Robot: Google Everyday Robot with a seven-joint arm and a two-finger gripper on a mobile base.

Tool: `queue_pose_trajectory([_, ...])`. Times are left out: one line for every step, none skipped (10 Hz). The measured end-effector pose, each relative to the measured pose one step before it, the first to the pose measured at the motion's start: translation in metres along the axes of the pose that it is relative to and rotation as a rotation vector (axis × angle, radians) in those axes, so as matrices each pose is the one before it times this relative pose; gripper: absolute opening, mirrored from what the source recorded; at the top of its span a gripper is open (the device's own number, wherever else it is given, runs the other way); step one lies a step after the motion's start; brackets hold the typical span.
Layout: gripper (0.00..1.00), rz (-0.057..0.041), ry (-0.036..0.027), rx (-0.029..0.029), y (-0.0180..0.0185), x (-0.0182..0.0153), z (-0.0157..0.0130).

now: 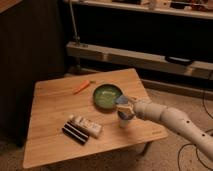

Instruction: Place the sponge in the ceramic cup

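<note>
The gripper hangs low over the near right part of the wooden desk, at the end of a pale arm that reaches in from the lower right. It is closed around the sponge, which shows as a small pale block at the gripper's tip, lifted clear of the desk top. Directly beneath the gripper stands the ceramic cup, a small white cylinder resting on the desk and partly covered by the gripper from above. How far the sponge has entered the cup's mouth cannot be told. Just beyond the gripper, up and to the left as the camera sees it, lies a round green plate, its near rim close to the sponge. Farther from the gripper in the same direction, past the plate, an orange stick lies slanted on the desk. To the left of the gripper and slightly nearer the camera, well apart from it, a whitish box lies flat, with a dark striped packet just beside it on its near side. Behind the gripper, beyond the desk's far edge, a long pale shelf runs across the dark background.
</note>
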Motion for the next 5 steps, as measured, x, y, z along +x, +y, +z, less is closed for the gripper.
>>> queue_pose_trajectory([0.00, -0.00325, -0.00138, -0.00002, 0.00008, 0.00094, 0.00072])
queue_pose_trajectory([0.00, -0.00116, -0.00155, 0.00054, -0.00069, 0.00079, 0.00051])
queue_pose_trajectory([0.00, -0.00091, 0.00281, -0.00141, -0.00013, 0.00154, 0.00143])
queue_pose_trajectory([0.00, 0.00355, 0.01116, -0.00177, -0.00028, 0.00265, 0.00278])
queue_pose_trajectory([0.00, 0.00597, 0.00756, -0.00132, -0.00043, 0.00185, 0.00225])
